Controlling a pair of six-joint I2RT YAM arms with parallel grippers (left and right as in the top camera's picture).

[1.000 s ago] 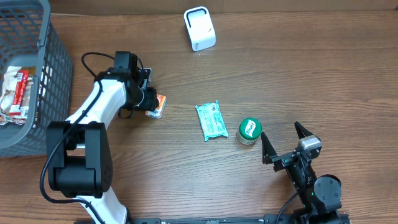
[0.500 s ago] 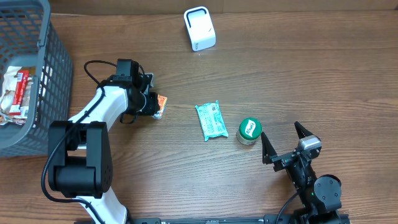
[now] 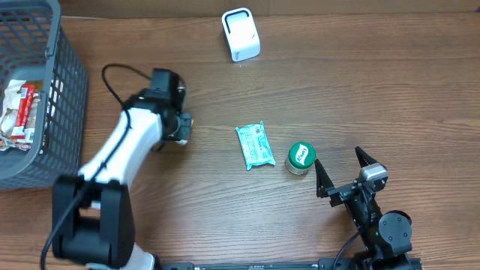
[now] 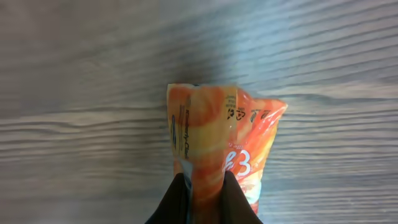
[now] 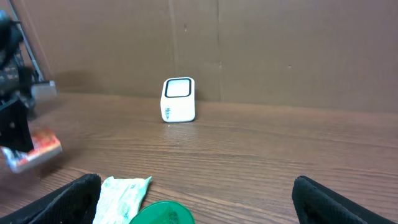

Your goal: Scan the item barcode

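Left gripper is clamped on the orange tissue packet. Both fingers pinch its back seam at 1 end, and the rest of the pack sticks out ahead of the jaws. The right gripper is spread wide with nothing in it, parked at the near edge of the table.

Step in hand, as I read it: shift or turn the packet and let it go on the table near where it is.
- The grip is on a thin seam flap, so move gently and avoid fast wrist rolls. My guess is that the film can slip or twist.
- I can't see a barcode from the wrist view, only print and some digits along the seam. Find the code face before committing to an angle.
- The scanner window faces the near side of the table, as the right wrist view shows. Later, hold the code face flat to it and pull the film taut, since wrinkles will likely spoil the read.
- For the later move to the scanner, route above the teal wipes pack and the green-lid jar. Both sit to the right of the direct line.

Position: the packet is in the left jaws at left-centre of the table. The scanner is well apart from it, further back and to the right. I can't tell whether the packet is clear of the table.
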